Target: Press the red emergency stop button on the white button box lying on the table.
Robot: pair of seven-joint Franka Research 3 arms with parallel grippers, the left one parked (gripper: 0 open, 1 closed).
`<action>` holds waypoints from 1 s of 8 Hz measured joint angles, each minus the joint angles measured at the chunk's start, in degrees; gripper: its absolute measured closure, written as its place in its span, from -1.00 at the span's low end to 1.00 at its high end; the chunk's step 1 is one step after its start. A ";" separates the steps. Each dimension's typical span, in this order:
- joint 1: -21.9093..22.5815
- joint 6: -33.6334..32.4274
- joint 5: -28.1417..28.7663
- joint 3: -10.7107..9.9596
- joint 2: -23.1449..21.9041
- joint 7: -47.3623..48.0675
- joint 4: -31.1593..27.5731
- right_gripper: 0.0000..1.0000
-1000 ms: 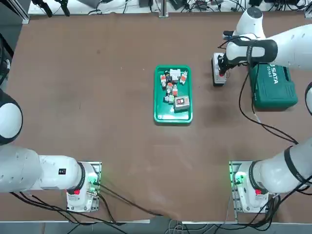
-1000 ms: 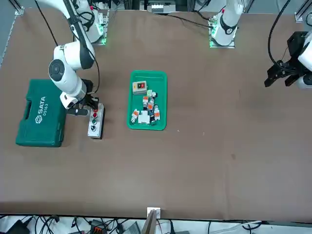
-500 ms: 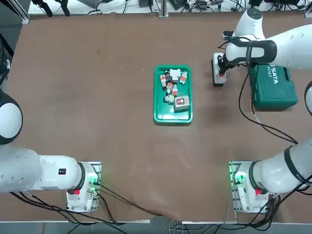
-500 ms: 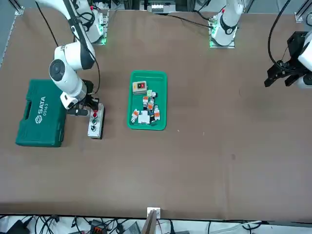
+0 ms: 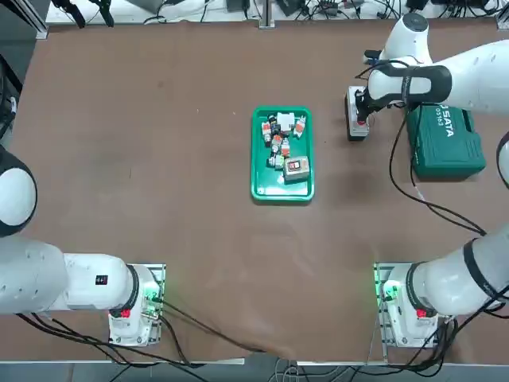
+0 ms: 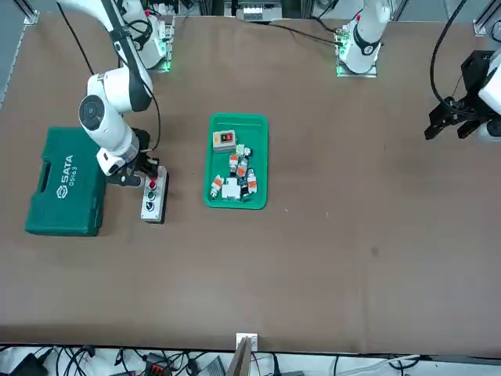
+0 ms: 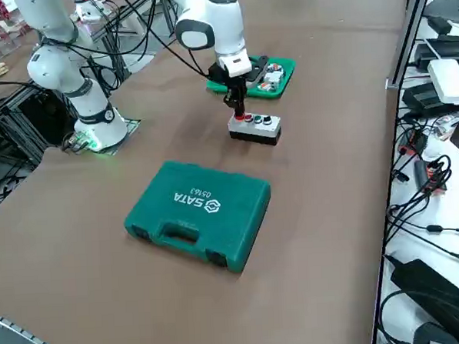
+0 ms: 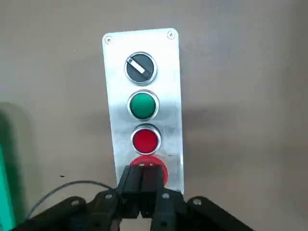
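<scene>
Surface: large brown matte table [image 5: 199, 239], faint scuffs and small marks. White button box [image 8: 166, 101] lies on it between the green tray [image 5: 270, 189] and the green SATA case [image 5: 449, 147], near the case. Box face, in a row: black selector with white bar [image 8: 140, 68], green button [image 8: 143, 106], small red button [image 8: 145, 141], then the large red emergency stop button [image 8: 164, 171] at the end.

Right gripper [image 8: 143, 169]: fully closed, fingers together, nothing gripped; tips over the large red button, partly covering it. Contact or depth of press: cannot tell.

Tray holds a cluster of small white-and-red pieces and a little grey box with a red switch [image 5: 297, 168]. Black cable [image 5: 215, 330] crosses the table by the arm bases.

Room: beyond the table's far edge, a white surface [image 7: 441, 246] with tangled black cables [image 7: 427, 196], a white device [image 7: 449, 81] and a black adapter [image 7: 436, 296].
</scene>
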 joint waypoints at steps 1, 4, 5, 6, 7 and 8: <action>0.00 -1.13 0.00 -0.01 -0.44 0.00 0.11 0.96; -0.13 -10.33 0.00 -0.38 -6.48 0.00 3.52 0.94; -0.42 -14.47 -0.01 -0.64 -8.65 0.01 5.94 0.89; -0.87 -19.18 -0.02 -0.84 -10.04 0.05 9.11 0.69; -1.40 -24.51 -0.03 -1.06 -10.66 0.11 13.22 0.37; -2.17 -30.64 -0.18 -1.27 -10.74 0.13 17.50 0.03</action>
